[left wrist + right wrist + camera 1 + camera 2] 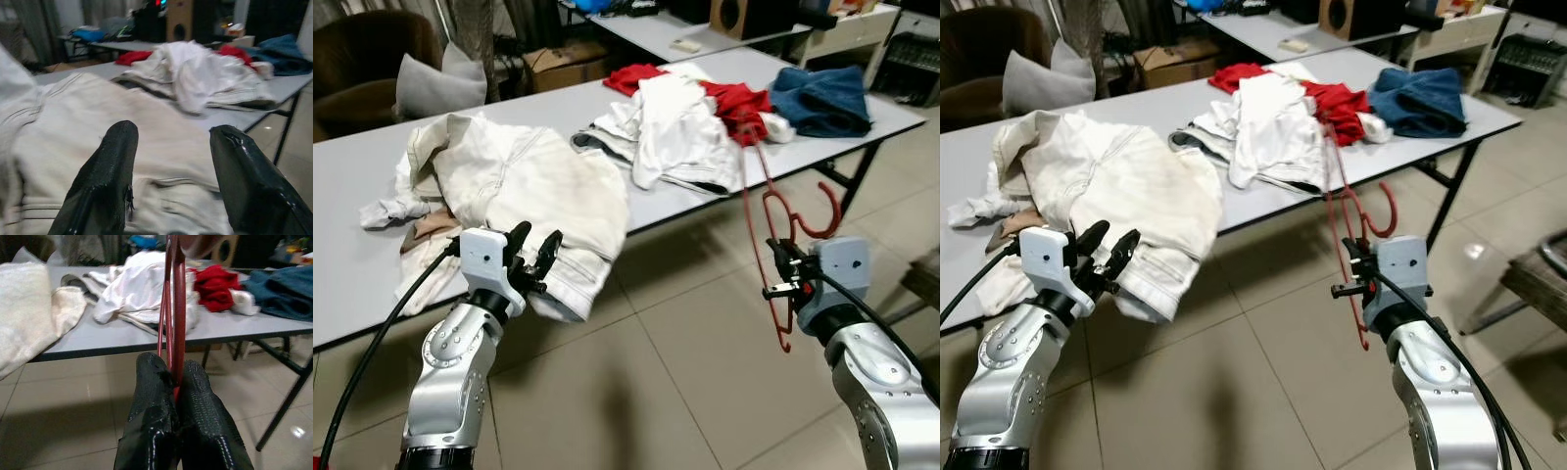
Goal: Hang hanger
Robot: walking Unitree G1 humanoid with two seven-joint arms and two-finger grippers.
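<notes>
The right claw (781, 277) is clamped on a red hanger (773, 211), which stands upright through its fingers with the hook above, out over the floor just short of the surface (342, 176) edge. The left claw (534, 257) is spread wide, empty, just before cream trousers (524, 181) draped off that edge.

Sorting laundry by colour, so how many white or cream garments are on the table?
2: cream trousers draped over the table's near edge before the open left gripper, and a white garment mid-table beside red clothes. Others may lie underneath.
</notes>
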